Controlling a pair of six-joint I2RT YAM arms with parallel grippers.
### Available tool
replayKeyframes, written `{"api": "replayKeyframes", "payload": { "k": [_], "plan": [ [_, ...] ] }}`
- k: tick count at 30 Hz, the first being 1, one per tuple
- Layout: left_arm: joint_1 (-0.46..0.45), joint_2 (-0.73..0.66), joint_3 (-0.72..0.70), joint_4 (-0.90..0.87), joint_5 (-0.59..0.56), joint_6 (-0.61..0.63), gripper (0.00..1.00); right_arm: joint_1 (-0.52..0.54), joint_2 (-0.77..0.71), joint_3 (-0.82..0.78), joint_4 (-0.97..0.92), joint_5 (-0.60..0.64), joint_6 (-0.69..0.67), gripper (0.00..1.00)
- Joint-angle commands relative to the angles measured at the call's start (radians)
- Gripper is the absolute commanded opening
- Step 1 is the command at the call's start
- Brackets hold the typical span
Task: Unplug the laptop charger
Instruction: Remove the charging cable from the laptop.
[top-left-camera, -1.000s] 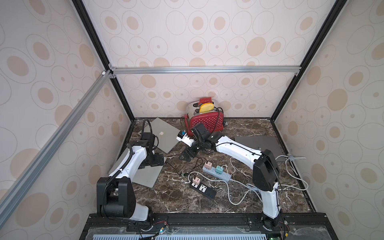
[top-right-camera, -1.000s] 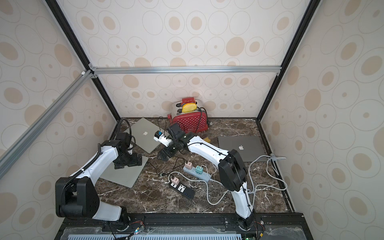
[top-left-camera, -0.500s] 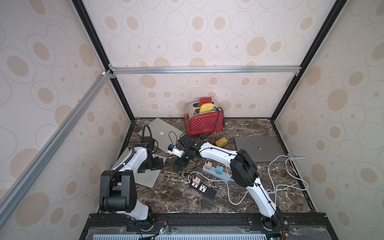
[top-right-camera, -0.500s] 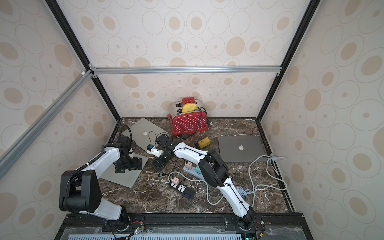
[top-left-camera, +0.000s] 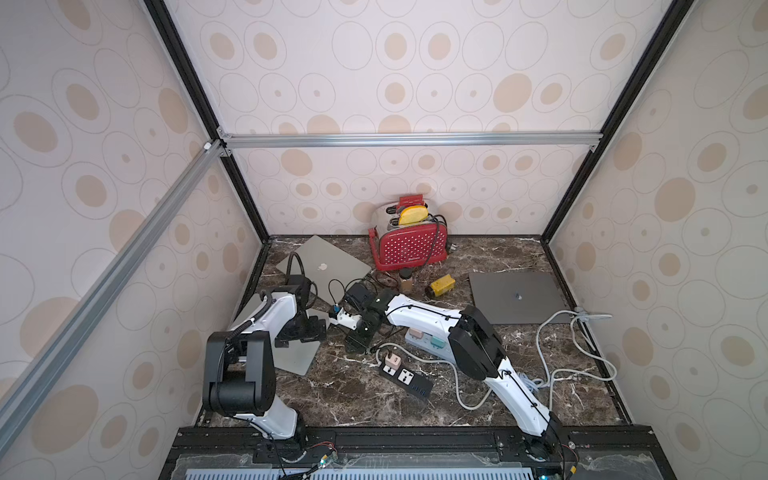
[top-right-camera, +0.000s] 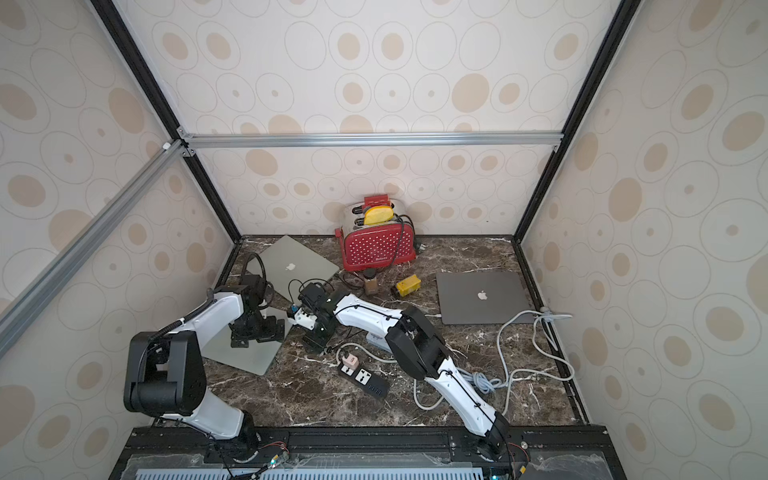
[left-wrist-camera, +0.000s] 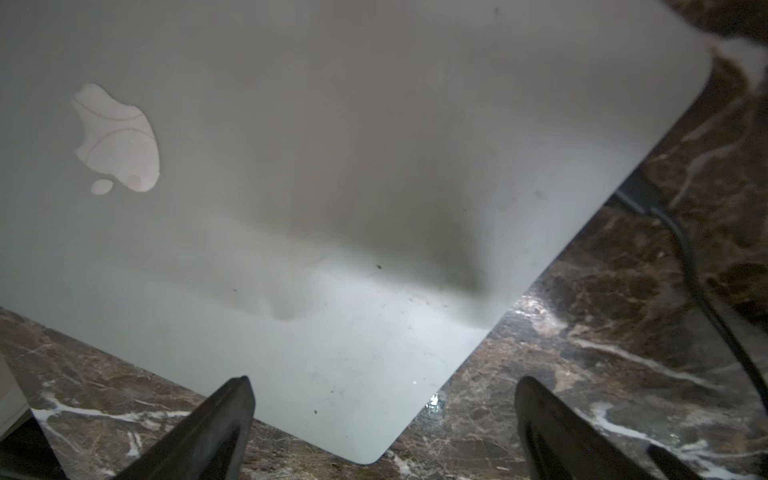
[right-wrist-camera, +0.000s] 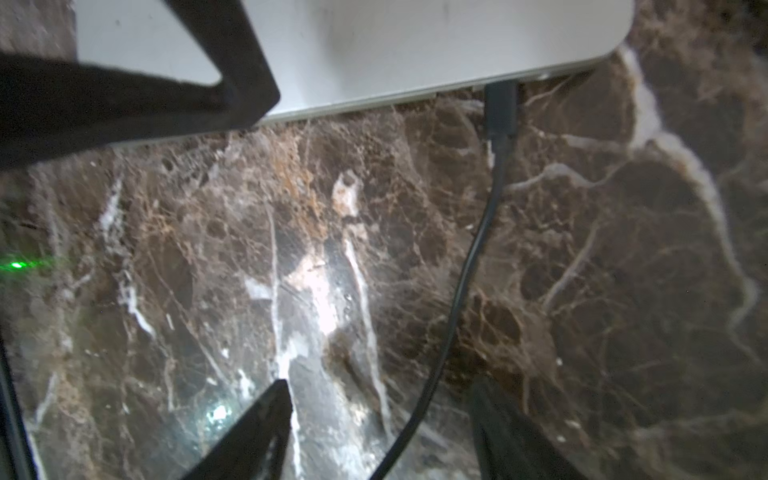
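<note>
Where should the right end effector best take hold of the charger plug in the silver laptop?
I'd grip the plug by its thick black body, right where it leaves the laptop, not the thin cable. It sticks straight out of the edge, so bring the right end effector in along the cable, fingers either side.

left arm (top-left-camera: 277, 311): white shells; boxy black joint housings (top-left-camera: 239, 374); black cable loop (top-left-camera: 297, 262) at the wrist | right arm (top-left-camera: 424, 316): white shells; bulky black elbow housing (top-left-camera: 476, 349); thin black wire (top-left-camera: 519, 384) along the links | left gripper (left-wrist-camera: 384, 380), right gripper (right-wrist-camera: 380, 384): matte black tapered fingers (left-wrist-camera: 208, 428)
</note>
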Motion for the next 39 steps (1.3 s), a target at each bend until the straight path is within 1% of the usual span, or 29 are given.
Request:
{"api": "replayKeyframes", "payload": {
  "k": [1, 2, 3, 5, 6, 9, 13, 16, 19, 23, 25, 28, 31, 35, 37, 38, 39],
  "plan": [
    [0.004, 0.037, 0.006, 0.006, 0.010, -0.008, 0.99, -0.003, 0.009, -0.015, -0.021, 0.044, 0.005, 0.47],
    [0.003, 0.046, 0.010, -0.001, 0.003, -0.006, 0.99, -0.004, 0.001, -0.027, -0.015, 0.049, 0.007, 0.39],
    [0.003, 0.047, 0.008, -0.006, -0.009, -0.007, 0.99, -0.004, -0.004, -0.035, -0.011, 0.056, 0.005, 0.35],
    [0.003, 0.040, 0.002, 0.001, -0.012, -0.010, 0.99, -0.004, -0.016, -0.052, -0.003, 0.065, 0.001, 0.33],
    [0.000, 0.042, -0.001, 0.004, -0.010, -0.009, 0.99, -0.003, -0.022, -0.058, 0.002, 0.070, -0.001, 0.28],
    [-0.001, 0.082, 0.011, -0.003, -0.012, 0.004, 0.99, -0.003, -0.027, -0.062, 0.001, 0.089, -0.003, 0.18],
    [-0.002, 0.127, 0.030, -0.013, -0.038, 0.007, 0.99, -0.004, -0.049, -0.075, 0.001, 0.109, -0.002, 0.09],
    [-0.009, 0.140, 0.030, -0.017, -0.063, 0.008, 0.99, -0.003, -0.094, -0.138, 0.060, 0.112, 0.011, 0.03],
    [-0.034, 0.149, 0.031, -0.024, -0.109, 0.001, 0.99, -0.004, -0.132, -0.188, 0.108, 0.118, 0.021, 0.00],
    [-0.046, 0.150, 0.047, -0.035, -0.182, -0.011, 0.99, -0.010, -0.157, -0.207, 0.105, 0.103, 0.017, 0.00],
    [-0.046, 0.151, 0.054, -0.037, -0.196, -0.017, 0.99, -0.009, -0.179, -0.234, 0.118, 0.095, 0.012, 0.00],
    [-0.046, 0.167, 0.063, -0.026, -0.159, -0.023, 0.99, -0.010, -0.218, -0.280, 0.145, 0.087, 0.002, 0.00],
    [-0.047, 0.187, 0.066, -0.012, -0.109, -0.030, 0.99, -0.009, -0.237, -0.294, 0.134, 0.108, -0.013, 0.00],
    [-0.049, 0.191, 0.064, -0.007, -0.087, -0.025, 0.99, -0.010, -0.244, -0.321, 0.115, 0.159, -0.023, 0.00],
    [-0.054, 0.177, 0.059, -0.010, -0.087, -0.023, 0.99, -0.013, -0.237, -0.319, 0.113, 0.165, -0.027, 0.00],
    [-0.054, 0.161, 0.056, -0.009, -0.078, -0.026, 0.99, -0.013, -0.231, -0.314, 0.108, 0.161, -0.028, 0.03],
    [-0.054, 0.139, 0.054, -0.008, -0.056, -0.031, 0.99, -0.018, -0.227, -0.304, 0.103, 0.154, -0.027, 0.10]
  ]
}}
